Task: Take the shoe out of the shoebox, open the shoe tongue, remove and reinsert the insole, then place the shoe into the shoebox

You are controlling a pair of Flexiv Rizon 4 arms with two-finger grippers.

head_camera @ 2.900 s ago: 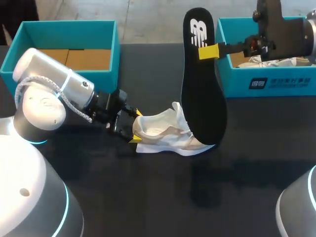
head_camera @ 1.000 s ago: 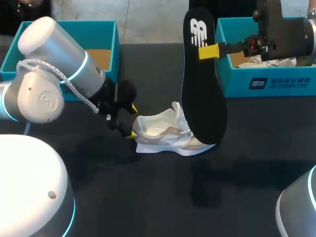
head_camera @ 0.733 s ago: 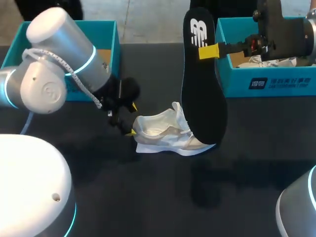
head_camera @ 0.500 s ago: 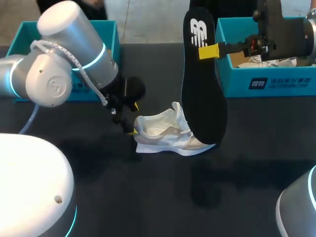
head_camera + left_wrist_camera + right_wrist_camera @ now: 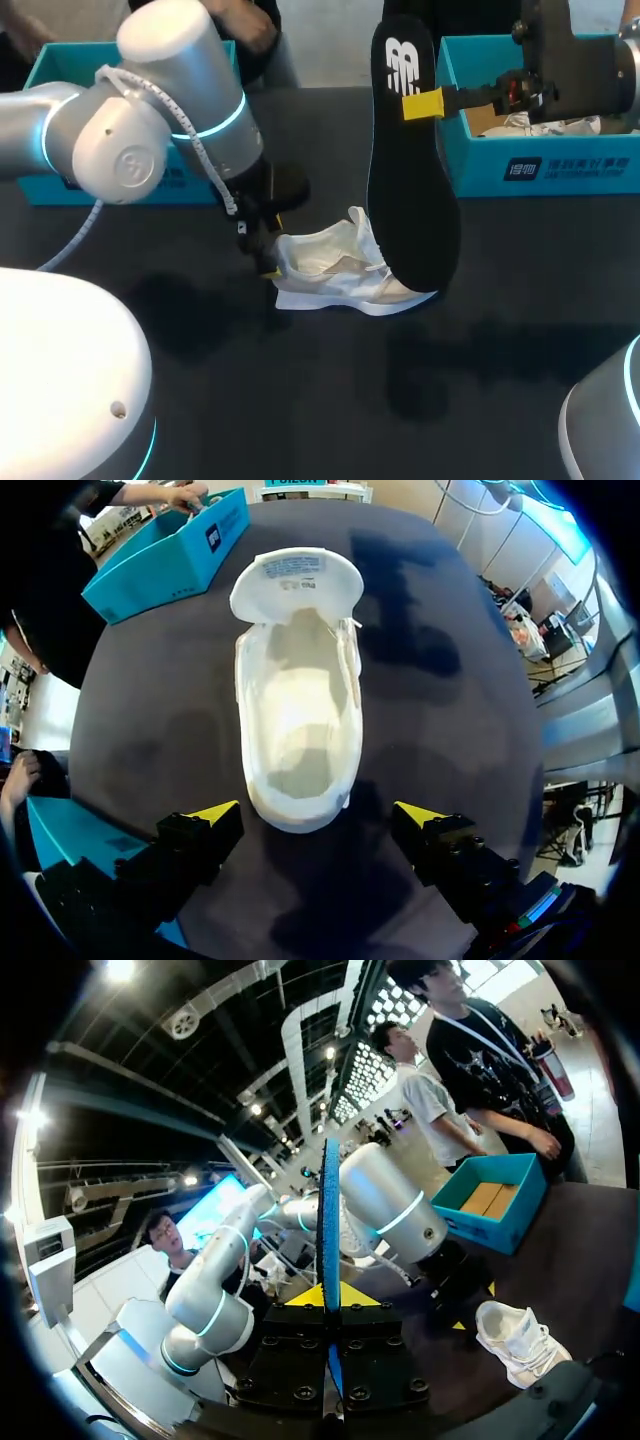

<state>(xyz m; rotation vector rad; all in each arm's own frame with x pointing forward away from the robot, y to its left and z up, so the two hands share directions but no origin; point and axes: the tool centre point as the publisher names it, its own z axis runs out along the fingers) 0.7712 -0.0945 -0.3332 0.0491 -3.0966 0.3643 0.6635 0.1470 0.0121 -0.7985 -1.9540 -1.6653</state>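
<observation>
A white shoe [image 5: 335, 270] lies on its sole mid-table, toe to the right, with its tongue [image 5: 296, 580] folded forward and the inside bare. My left gripper [image 5: 268, 255] hangs over the heel. In the left wrist view it [image 5: 318, 815] is open, its yellow tips wide on either side of the heel of the shoe [image 5: 298, 710] and not touching. My right gripper [image 5: 422, 104] is shut on the black insole [image 5: 410, 180], which hangs upright with its toe end down by the shoe's front. The right wrist view shows the insole [image 5: 331, 1220] edge-on between the fingers.
A teal shoebox [image 5: 540, 150] with crumpled paper stands at the back right, and a person's hand is at the far corner of this box [image 5: 170, 550]. A second teal box [image 5: 50, 60] stands back left, half hidden by my left arm [image 5: 150, 130]. A person's hands hover beyond it.
My left arm has swung right and upward over the left box while its open gripper stayed at the shoe's heel. The right arm and the insole have not moved.
</observation>
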